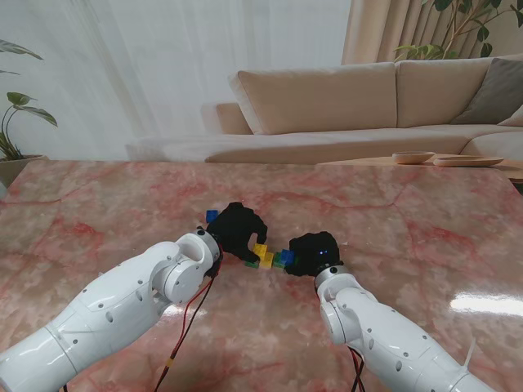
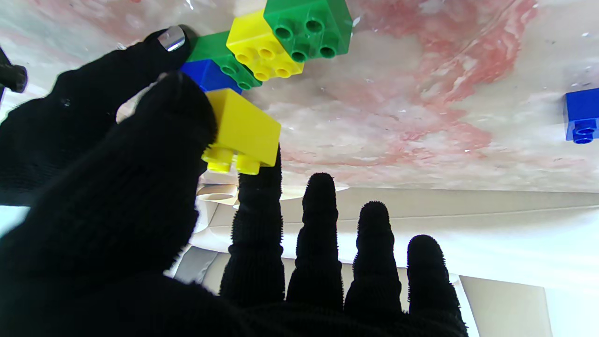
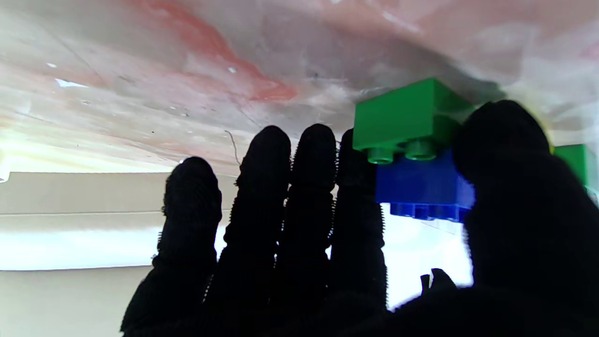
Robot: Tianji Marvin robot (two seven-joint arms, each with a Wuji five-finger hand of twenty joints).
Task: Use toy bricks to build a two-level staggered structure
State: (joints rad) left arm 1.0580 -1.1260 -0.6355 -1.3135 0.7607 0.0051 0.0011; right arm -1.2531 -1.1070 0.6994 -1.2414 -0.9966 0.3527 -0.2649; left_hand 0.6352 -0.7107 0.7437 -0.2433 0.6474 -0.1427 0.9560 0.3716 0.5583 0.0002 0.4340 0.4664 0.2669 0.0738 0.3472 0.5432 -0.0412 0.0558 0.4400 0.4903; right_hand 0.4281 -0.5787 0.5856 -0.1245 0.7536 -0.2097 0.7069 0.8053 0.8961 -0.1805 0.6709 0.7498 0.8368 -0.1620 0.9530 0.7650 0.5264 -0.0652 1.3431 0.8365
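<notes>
Yellow plastic sits pinched in the left hand: thumb and forefinger fingers clamp a yellow brick, held just off the bench, the other three fingers straight and apart. The right hand pinches a blue brick between thumb and forefinger, seated on a green brick that rests on the bench. Beside them stands a row of green and yellow bricks. A spare blue brick lies well apart.
</notes>
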